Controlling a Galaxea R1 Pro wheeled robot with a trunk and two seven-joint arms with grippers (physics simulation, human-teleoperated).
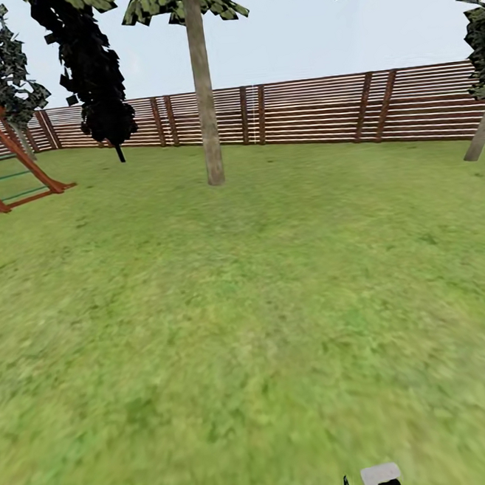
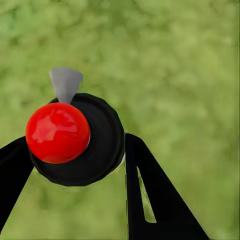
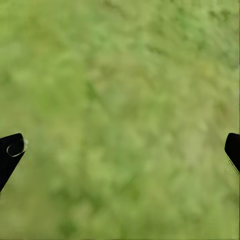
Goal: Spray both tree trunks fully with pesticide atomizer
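The pesticide atomizer, a black bottle with a red ball top and a grey nozzle, sits between the black fingers of my left gripper, which is shut on it above blurred grass. My right gripper hangs open over grass with nothing between its fingers. In the head view the garden lawn stretches ahead to one tree, its straight grey-brown tree trunk standing mid-distance at centre. A second, leaning trunk rises at the right edge. The floor's stone slabs and any pesticide are out of view.
A brown slat fence closes the lawn at the back. A dark narrow cypress stands left of the central trunk. A red-brown wooden climbing frame is at the far left. Open grass lies between me and the trunk.
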